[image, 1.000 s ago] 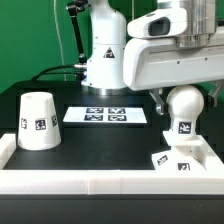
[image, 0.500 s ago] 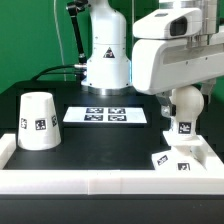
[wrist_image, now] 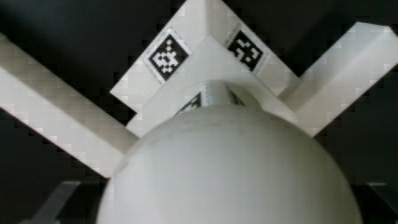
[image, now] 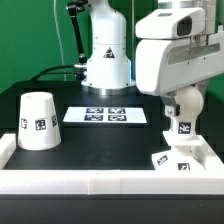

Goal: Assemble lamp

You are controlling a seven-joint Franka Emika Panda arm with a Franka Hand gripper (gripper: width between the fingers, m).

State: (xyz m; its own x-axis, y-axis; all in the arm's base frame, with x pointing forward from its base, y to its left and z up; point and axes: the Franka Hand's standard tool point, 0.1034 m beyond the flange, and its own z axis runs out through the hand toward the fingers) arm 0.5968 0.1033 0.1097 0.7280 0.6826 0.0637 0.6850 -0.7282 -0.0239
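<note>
Three white lamp parts sit over the black counter [image: 100, 145], each carrying small black-and-white square tags. On the exterior view's left the shade [image: 38, 120] stands with its wide mouth down and one tag facing the camera, well apart from the other two parts. The marker board [image: 105, 115] lies flat on the counter further back, between the shade and the bulb.

On the exterior view's right, the base [image: 178, 158] rests low on the counter, just beside the raised white wall [image: 100, 182] that runs along the front edge. Its sloped faces show several tags. The bulb [image: 187, 103] is upright directly above the base, round end up and narrow tagged neck pointing down. Whether the neck touches the base cannot be told from this view.

The arm [image: 180, 50] reaches down over this spot, and its bulky wrist covers part of the bulb's top. The tool [image: 173, 103] is at the bulb's level, its fingers showing below the wrist at the bulb's sides. In the wrist view the bulb's rounded body fills the foreground, with the tagged base beyond it set between two white wall strips that meet at a corner. The fingers do not show clearly in the wrist view, and I cannot tell whether the tool is closed on the bulb or parted around it.
</note>
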